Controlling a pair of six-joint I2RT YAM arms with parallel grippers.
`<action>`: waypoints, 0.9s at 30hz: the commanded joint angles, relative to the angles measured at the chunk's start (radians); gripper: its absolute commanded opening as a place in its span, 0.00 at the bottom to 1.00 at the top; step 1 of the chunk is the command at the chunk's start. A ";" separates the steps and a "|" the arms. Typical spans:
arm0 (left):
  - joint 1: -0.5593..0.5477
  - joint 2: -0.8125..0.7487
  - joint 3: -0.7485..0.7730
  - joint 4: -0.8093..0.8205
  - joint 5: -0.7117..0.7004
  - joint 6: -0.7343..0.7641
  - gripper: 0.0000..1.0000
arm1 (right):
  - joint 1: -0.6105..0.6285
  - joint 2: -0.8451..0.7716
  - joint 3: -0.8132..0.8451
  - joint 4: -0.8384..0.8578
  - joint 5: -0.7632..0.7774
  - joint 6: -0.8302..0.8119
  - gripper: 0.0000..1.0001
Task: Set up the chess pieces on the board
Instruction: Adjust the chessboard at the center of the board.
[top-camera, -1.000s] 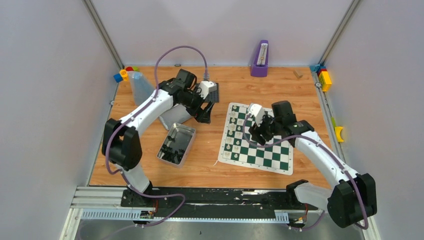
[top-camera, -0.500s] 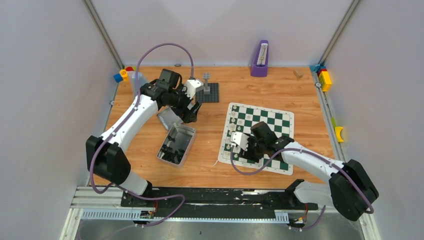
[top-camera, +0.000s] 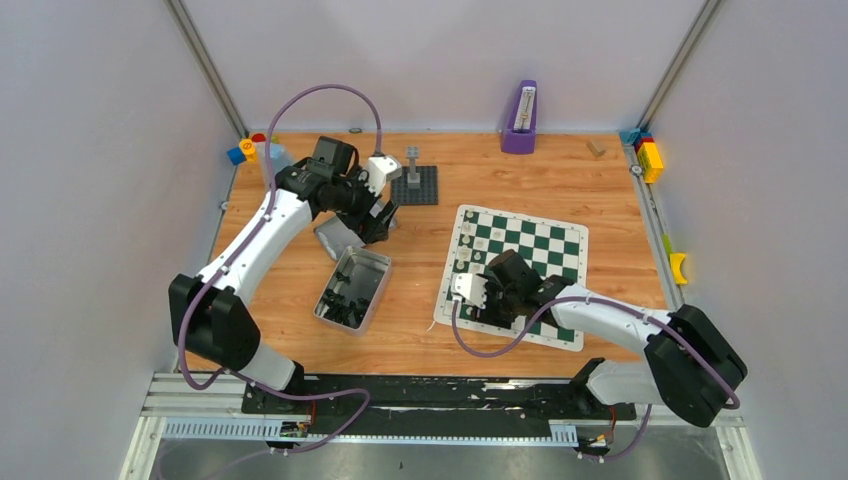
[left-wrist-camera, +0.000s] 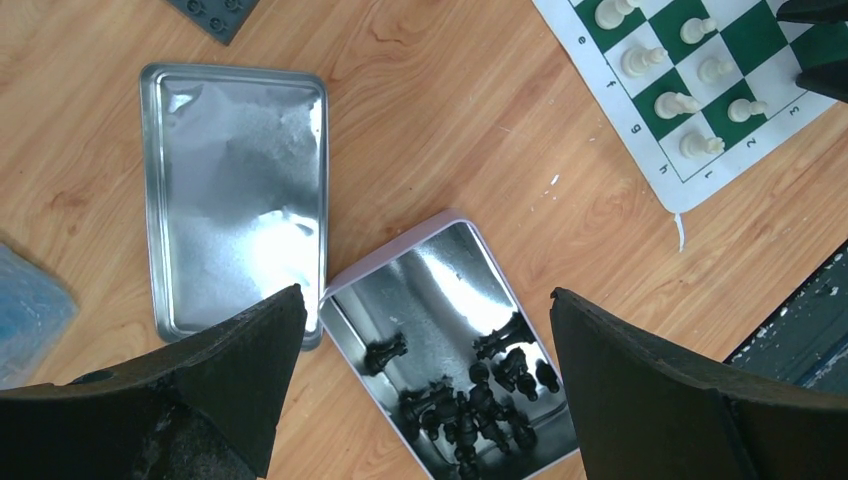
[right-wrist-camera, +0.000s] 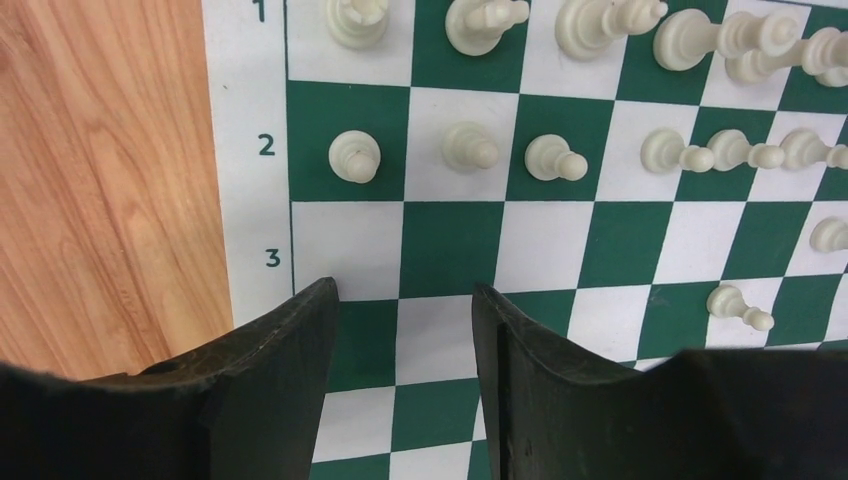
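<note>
The board (top-camera: 545, 240) lies right of centre, with cream chess pieces (top-camera: 462, 262) standing along its left edge. In the right wrist view these cream pieces (right-wrist-camera: 560, 160) fill rows 1 and 2 of the board (right-wrist-camera: 450, 235), and two pawns stand further in. My right gripper (right-wrist-camera: 405, 288) hovers low over the board's near-left part (top-camera: 483, 298), jaws apart and empty. Black pieces (left-wrist-camera: 480, 395) lie heaped in the open silver tin (left-wrist-camera: 400, 290). My left gripper (left-wrist-camera: 425, 292) hangs wide open above the tin and its lid (left-wrist-camera: 235, 195), holding nothing.
The tin (top-camera: 380, 262) and its lid (top-camera: 335, 240) sit left of the board. A grey brick tower on a dark baseplate (top-camera: 414, 183) stands behind them. There is a purple object (top-camera: 520, 118) at the back wall, coloured bricks at the back left (top-camera: 245, 150) and back right (top-camera: 650, 158), and a clear bag (top-camera: 280, 170).
My right gripper swung from the board's far middle down to its near-left part, jaws narrowing slightly. My left gripper drew back from the baseplate to above the lid and tin.
</note>
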 joint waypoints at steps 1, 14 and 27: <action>0.015 -0.053 0.017 -0.014 -0.003 0.022 1.00 | 0.028 0.028 0.004 0.031 0.002 0.027 0.53; 0.037 -0.083 0.022 -0.015 -0.057 0.001 1.00 | 0.059 0.184 0.175 -0.020 -0.015 0.192 0.53; 0.053 -0.161 0.028 -0.026 -0.131 -0.027 1.00 | 0.072 0.397 0.380 -0.035 0.063 0.399 0.54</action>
